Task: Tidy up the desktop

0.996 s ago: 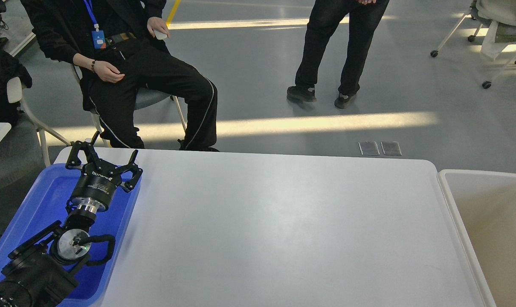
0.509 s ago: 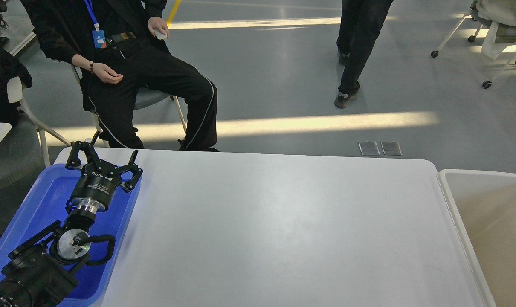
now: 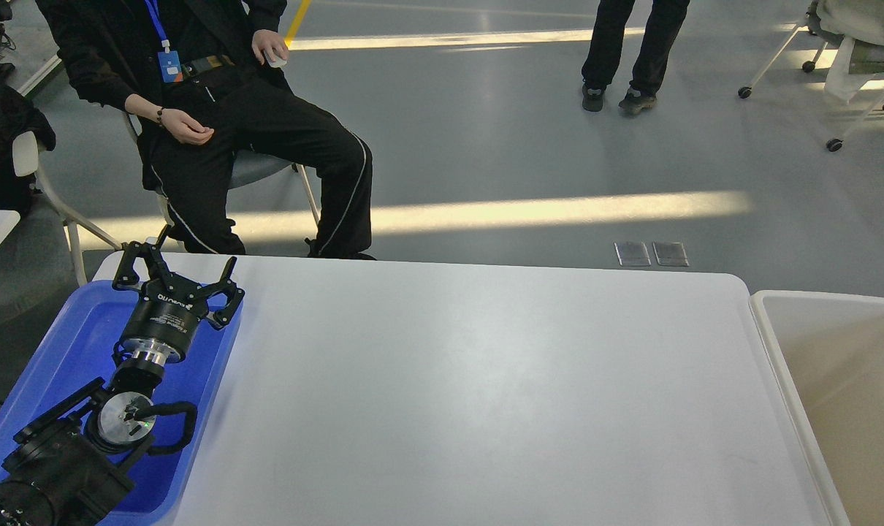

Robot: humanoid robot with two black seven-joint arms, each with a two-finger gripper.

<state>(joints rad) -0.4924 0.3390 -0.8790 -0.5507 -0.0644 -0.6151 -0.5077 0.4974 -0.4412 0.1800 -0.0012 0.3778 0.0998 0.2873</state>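
Left hand spread wide above the blue tray; the desktop runs lengthwise left to right.

The desktop is smooth white laminate with a soft sheen that catches pale light. The tray at its left end is glossy blue plastic. Above it, the left gripper is matt black, and the wrist behind it has a ring of bright polished metal. The bin on the right looks like off-white plastic, matt and smooth. The floor beyond is grey and slightly glossy, with streaks of reflected light.
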